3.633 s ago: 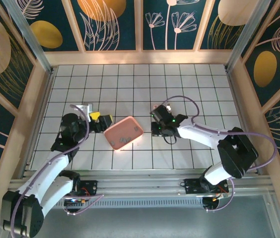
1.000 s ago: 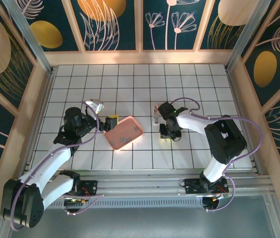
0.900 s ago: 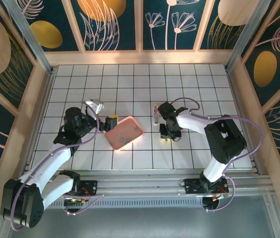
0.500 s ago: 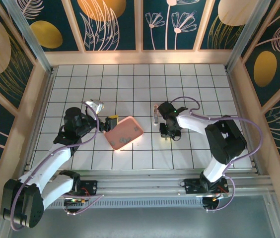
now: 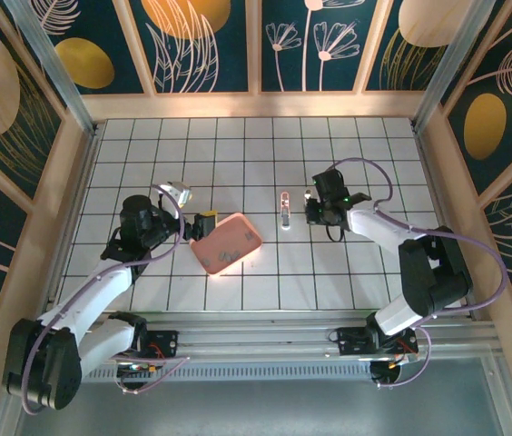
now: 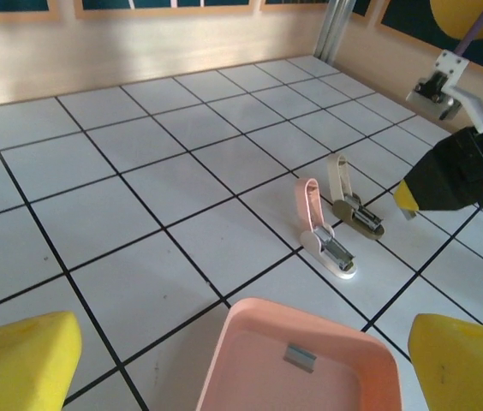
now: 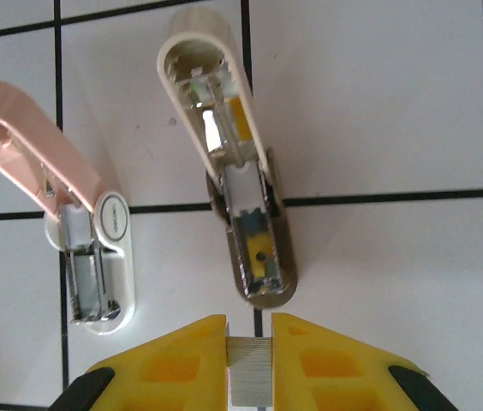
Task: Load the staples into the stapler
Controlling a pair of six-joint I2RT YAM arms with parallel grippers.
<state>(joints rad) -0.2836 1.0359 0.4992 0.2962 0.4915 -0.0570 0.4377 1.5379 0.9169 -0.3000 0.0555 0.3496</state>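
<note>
Two tiny staplers lie hinged open side by side. One has a pink lid and white base (image 7: pixel 96 257); the other has a whitish lid and olive base (image 7: pixel 250 248), its empty channel facing up. In the top view only the pink-lidded one reads as a small oblong (image 5: pixel 282 211). My right gripper (image 7: pixel 250 342) sits just short of the olive-based stapler's end, shut on a silvery strip of staples (image 7: pixel 250 372); it is also in the top view (image 5: pixel 311 207). My left gripper (image 6: pixel 241 377) is open over the pink tray (image 6: pixel 250 325), where another staple strip (image 6: pixel 300 357) lies.
The pink tray (image 5: pixel 226 242) sits left of the staplers on the white tiled floor. The left gripper (image 5: pixel 203 221) is at the tray's left corner. The right arm's dark wrist (image 6: pixel 468 167) hangs just beyond the staplers. Wooden walls ring the floor.
The right gripper has swung from below and right of the staplers up to their right side, now level with them. The left arm has hardly moved.
</note>
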